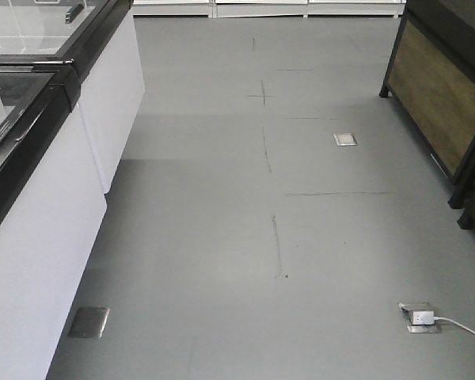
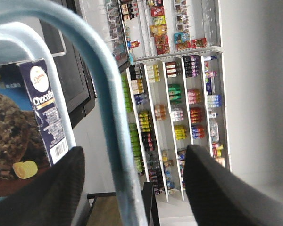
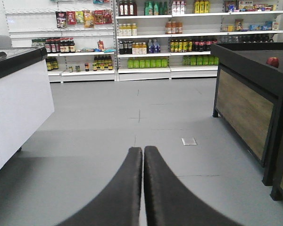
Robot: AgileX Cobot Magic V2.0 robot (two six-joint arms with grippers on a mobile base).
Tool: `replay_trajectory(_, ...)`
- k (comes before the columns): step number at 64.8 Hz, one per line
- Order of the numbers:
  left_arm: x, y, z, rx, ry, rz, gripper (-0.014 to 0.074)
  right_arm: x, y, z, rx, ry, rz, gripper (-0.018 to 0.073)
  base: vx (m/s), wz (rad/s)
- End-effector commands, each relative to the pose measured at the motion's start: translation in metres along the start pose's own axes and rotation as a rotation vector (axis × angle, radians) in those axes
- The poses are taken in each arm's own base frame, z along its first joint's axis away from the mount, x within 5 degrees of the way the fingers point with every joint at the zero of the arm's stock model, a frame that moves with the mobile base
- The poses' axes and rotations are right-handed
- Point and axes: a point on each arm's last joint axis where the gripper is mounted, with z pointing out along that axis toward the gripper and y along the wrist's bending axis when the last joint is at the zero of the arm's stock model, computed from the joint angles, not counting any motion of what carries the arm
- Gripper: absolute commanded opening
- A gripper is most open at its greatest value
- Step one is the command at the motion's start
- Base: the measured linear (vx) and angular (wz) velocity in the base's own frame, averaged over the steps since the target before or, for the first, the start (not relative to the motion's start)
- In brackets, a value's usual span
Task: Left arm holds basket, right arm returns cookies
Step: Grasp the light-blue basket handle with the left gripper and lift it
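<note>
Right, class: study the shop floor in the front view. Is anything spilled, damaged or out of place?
Nothing looks spilled or damaged. One oddity: a white cable runs loose from the floor socket at lower right, a possible trip hazard.

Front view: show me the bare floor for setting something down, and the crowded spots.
Widest bare floor lies mid-aisle between the white freezer and the wooden stand. Busier lower right, around the plugged floor outlet and its cable.

Only the pale blue handle and part of the rim of the basket (image 2: 107, 103) were shown, the handle arched between the spread fingers of the left gripper (image 2: 132, 188). The cookies (image 2: 37, 117), a dark navy carton with a barcode, were seen tilted just beside it.
</note>
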Motion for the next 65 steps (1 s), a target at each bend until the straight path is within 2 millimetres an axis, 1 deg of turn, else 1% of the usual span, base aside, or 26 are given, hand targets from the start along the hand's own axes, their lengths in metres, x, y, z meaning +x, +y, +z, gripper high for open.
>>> replay_trajectory(1, 0.005, -0.029, 0.000, 0.104, -0.001, 0.025, 0.0444, -0.008, 0.000, -0.001, 0.006, -0.087, -0.001, -0.0008, 0.00, 0.00)
replay_trajectory(20, 0.003, -0.028, 0.000, 0.093, -0.022, 0.022, 0.0442, -0.008, 0.000, -0.001, 0.006, -0.087, -0.001, -0.0008, 0.00, 0.00)
replay_trajectory(24, 0.003, -0.028, 0.000, 0.092, -0.022, 0.021, 0.0428, -0.008, 0.000, -0.001, 0.006, -0.087, -0.001, -0.0008, 0.00, 0.00)
replay_trajectory(28, 0.003, -0.028, 0.000, 0.092, -0.024, 0.012, 0.0393, -0.008, 0.000, -0.001, 0.006, -0.087, -0.001, -0.0008, 0.00, 0.00)
replay_trajectory(31, 0.003, -0.028, 0.000, 0.092, -0.024, -0.003, 0.0355, -0.008, 0.000, -0.001, 0.006, -0.087, -0.001, -0.0008, 0.00, 0.00)
replay_trajectory(34, 0.003, -0.028, 0.000, 0.093, -0.022, -0.015, 0.0292, -0.008, 0.000, -0.001, 0.006, -0.087, -0.001, -0.0008, 0.00, 0.00)
replay_trajectory(44, 0.003, -0.031, 0.000, 0.101, -0.017, -0.013, -0.0010, -0.008, 0.000, -0.001, 0.006, -0.087, -0.001, -0.0008, 0.00, 0.00)
replay_trajectory(56, 0.002, -0.044, -0.001, 0.136, 0.002, 0.016, -0.0008, -0.008, 0.000, -0.001, 0.006, -0.087, -0.001, -0.0008, 0.00, 0.00)
replay_trajectory(65, 0.010, -0.066, 0.004, 0.193, 0.064, 0.063, -0.0008, -0.008, 0.000, -0.001, 0.006, -0.087, -0.001, -0.0008, 0.00, 0.00)
